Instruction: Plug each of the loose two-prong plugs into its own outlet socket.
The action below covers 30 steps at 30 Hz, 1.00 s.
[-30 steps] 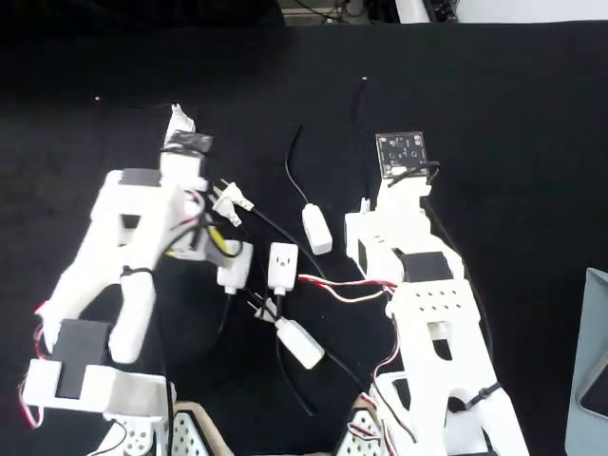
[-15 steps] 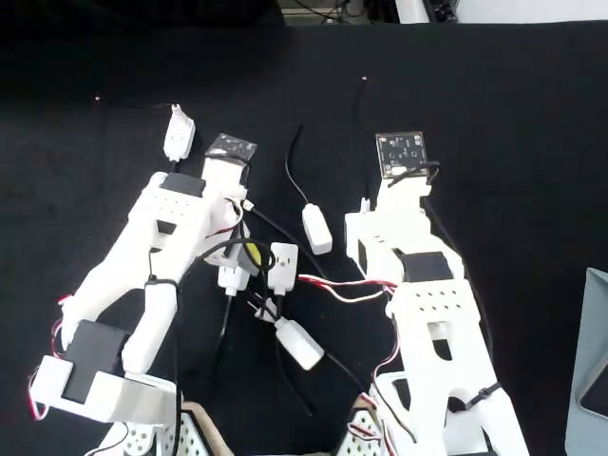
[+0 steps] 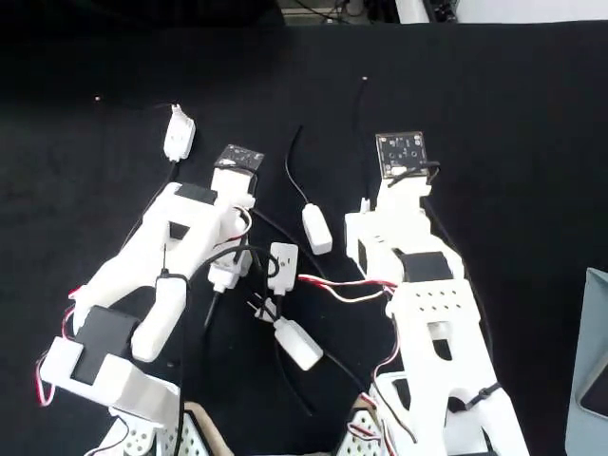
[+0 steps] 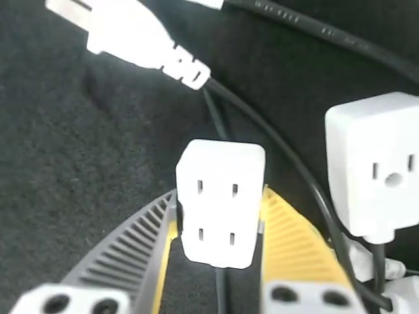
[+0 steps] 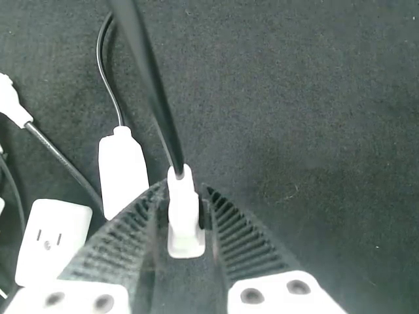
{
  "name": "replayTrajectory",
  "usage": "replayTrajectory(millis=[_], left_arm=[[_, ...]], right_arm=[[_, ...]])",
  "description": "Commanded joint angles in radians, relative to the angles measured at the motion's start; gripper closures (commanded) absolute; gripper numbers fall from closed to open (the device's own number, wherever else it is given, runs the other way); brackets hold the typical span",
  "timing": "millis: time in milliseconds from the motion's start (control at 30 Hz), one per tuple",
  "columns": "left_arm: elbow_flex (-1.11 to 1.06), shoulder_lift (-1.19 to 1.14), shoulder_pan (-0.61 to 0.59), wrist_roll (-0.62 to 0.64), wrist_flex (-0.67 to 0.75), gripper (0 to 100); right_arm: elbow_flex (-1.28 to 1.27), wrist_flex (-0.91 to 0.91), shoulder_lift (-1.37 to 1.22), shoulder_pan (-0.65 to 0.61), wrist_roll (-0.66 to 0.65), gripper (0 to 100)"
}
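Black table [image 3: 532,114] spans the high view. Left arm [image 3: 161,256] runs from lower left toward centre. Right arm [image 3: 427,294] runs from the bottom edge up through right-centre.

Left gripper [image 4: 219,196] is clamped on a white four-slot socket block [image 4: 221,216], w/ grey and yellow fingers pressed on its sides. In the high view it sits just left of centre. Second socket [image 3: 283,263] lies just beside it to the right, not touching.

Right gripper [image 5: 183,193] is closed tight on a slim white plug [image 5: 183,226] w/ a black cable leading off it; prongs hidden.

Loose ones:
- centre plug [image 3: 316,228]
- lower plug [image 3: 299,344], bottom centre, prongs pointing up-left
- upper-left socket block
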<state>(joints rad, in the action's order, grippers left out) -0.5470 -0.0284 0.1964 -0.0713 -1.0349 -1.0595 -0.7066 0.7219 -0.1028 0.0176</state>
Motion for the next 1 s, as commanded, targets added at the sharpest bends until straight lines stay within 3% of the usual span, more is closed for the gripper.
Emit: replayTrajectory(millis=[0,267,467,533,700,967], left_arm=[[-0.001,0.064,-0.005,-0.055,0.000,94],[-0.008,0.170,-0.065,-0.367,-0.158,97],[-0.010,0.170,-0.189,-0.608,-0.155,97],[-0.010,0.170,-0.200,-0.672,-0.164,91],[-0.007,0.183,-0.200,-0.632,-0.199,71],[-0.005,0.347,-0.223,-0.614,-0.252,71]], right_arm=[[0.005,0.012,0.025,0.018,0.006,98.7],[-0.010,0.020,0.025,0.012,0.000,98.7],[-0.010,0.020,0.025,0.011,-0.002,98.7],[-0.008,0.020,0.025,0.011,-0.002,98.7],[-0.008,0.020,0.027,0.011,-0.002,98.7],[-0.007,0.017,0.027,0.009,-0.002,98.7]])
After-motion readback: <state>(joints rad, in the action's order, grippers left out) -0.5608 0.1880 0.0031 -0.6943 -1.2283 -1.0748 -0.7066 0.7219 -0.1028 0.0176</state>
